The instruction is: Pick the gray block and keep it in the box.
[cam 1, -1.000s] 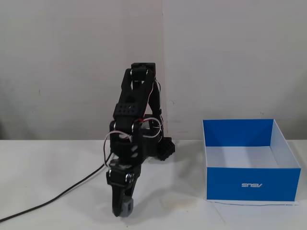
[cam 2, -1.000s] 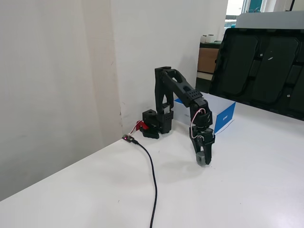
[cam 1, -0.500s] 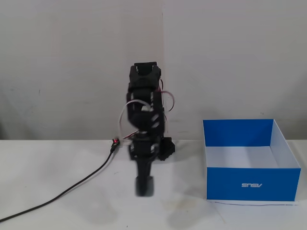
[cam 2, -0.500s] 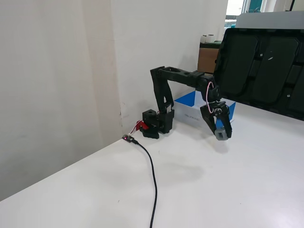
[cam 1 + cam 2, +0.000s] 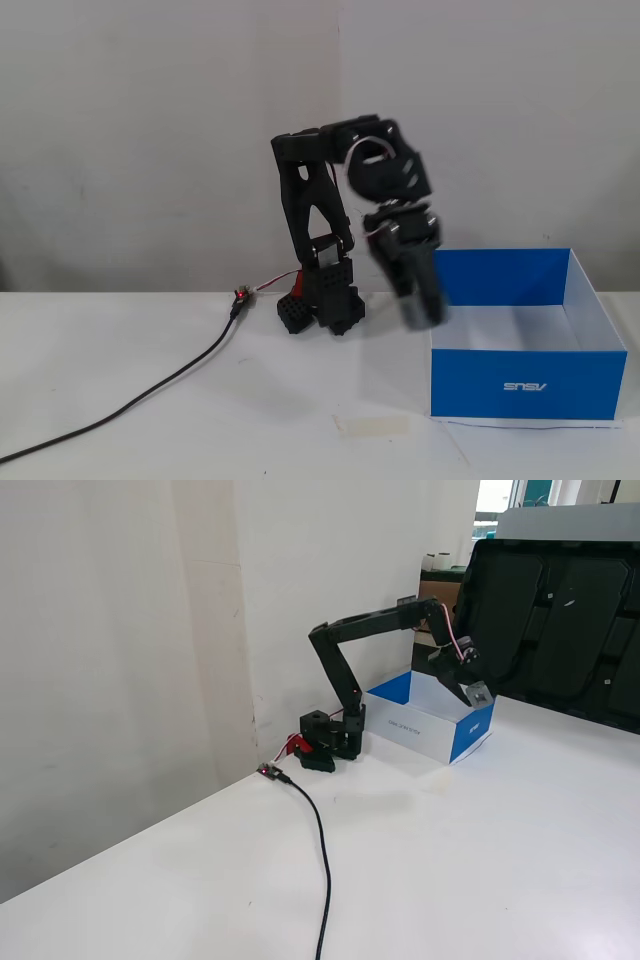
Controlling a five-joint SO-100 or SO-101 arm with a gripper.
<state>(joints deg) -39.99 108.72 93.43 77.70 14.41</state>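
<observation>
In a fixed view that faces the arm from the front, the arm's base stands on the white table at the far edge, against the pale wall; the arm rises from it, bends over to the right and hangs down, its lower part smeared by motion blur; the gripper points downward just at the box's left wall, above the table and level with the box's rim; here the blur hides the fingers, so whether they are apart or together cannot be told from this picture, and the gray block cannot be made out; the box sits on the right of the table, blue outside with a small white logo on its near face, white inside, open at the top; a black cable runs from near the base toward the near left edge; a pale strip of tape lies on the table left of the box's near corner.

In a fixed view from the side, the arm reaches out from its base toward the right; the gripper hangs at the open box; its fingers are clamped on the gray block, which is held in the air at the box's edge, not yet over its white inside, clear of the floor; the cable trails across the table toward the near edge.
</observation>
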